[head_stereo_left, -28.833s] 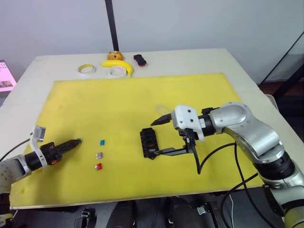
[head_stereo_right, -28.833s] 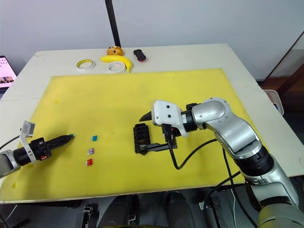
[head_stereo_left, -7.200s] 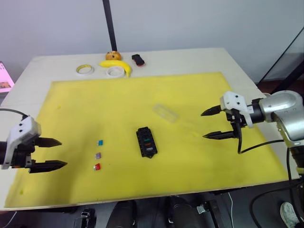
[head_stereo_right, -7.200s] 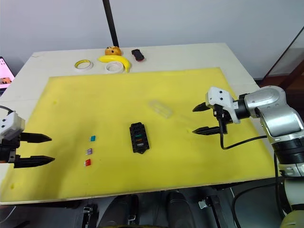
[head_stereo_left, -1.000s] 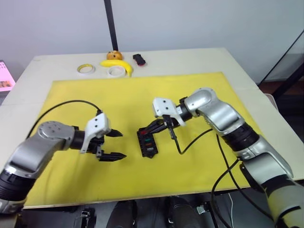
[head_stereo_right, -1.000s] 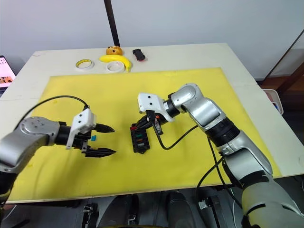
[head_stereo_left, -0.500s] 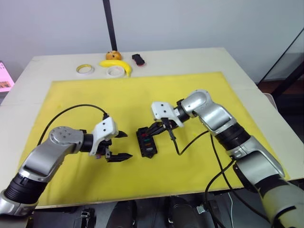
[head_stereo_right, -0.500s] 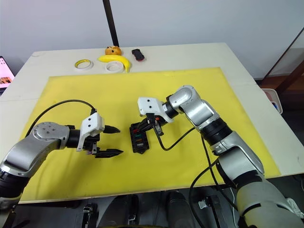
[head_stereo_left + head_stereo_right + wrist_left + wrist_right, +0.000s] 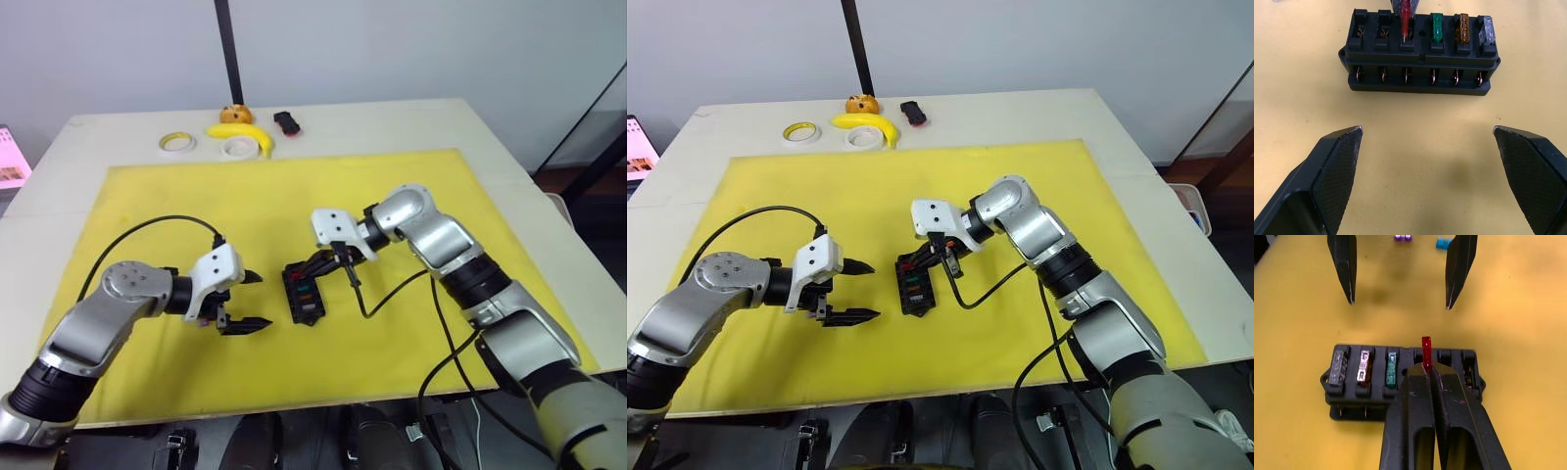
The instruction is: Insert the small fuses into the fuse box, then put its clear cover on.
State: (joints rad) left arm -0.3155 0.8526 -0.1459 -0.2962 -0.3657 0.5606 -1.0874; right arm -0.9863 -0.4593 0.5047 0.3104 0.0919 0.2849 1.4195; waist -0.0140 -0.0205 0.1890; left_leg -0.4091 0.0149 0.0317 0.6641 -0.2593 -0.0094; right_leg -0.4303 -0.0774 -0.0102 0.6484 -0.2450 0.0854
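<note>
no readable text, no labels, no numbers

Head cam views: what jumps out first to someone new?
The right hand, shut on a red fuse, poised over the black fuse box mid-mat. The left hand waits open beside the box, facing it. The box already holds grey, amber and green fuses in one row.

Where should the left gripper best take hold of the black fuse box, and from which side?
Probably its two long sides, low down, from the short end with the grey fuse. The fuse box lies crosswise before the open fingers; on top stand fuses, and the right gripper holds the red fuse there.
</note>
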